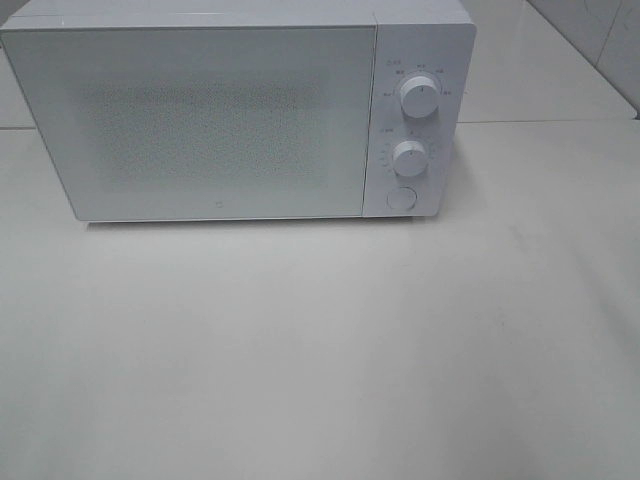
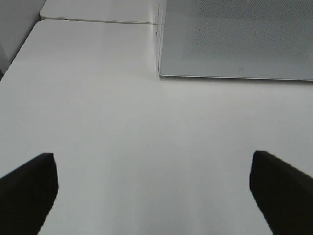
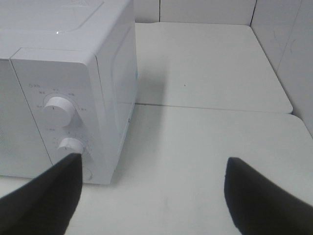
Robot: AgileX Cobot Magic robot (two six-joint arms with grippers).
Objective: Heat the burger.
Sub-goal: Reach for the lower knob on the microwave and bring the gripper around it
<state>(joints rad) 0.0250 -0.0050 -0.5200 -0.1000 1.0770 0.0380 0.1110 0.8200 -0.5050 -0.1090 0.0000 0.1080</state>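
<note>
The burger is out of view in every frame. A white microwave (image 1: 220,110) stands at the back of the white table with its door shut; its front shows two round knobs (image 1: 418,97) and a round button (image 1: 400,198). Neither gripper shows in the exterior high view. In the left wrist view my left gripper (image 2: 154,193) is open and empty over bare table, short of the microwave door's lower corner (image 2: 234,44). In the right wrist view my right gripper (image 3: 151,191) is open and empty, its left finger (image 3: 49,196) near the microwave's control panel (image 3: 61,127).
The white table (image 1: 320,350) stretches in front of the microwave. White wall panels (image 3: 283,44) enclose the table to the right and behind. A seam (image 3: 210,108) between tabletops runs beside the microwave.
</note>
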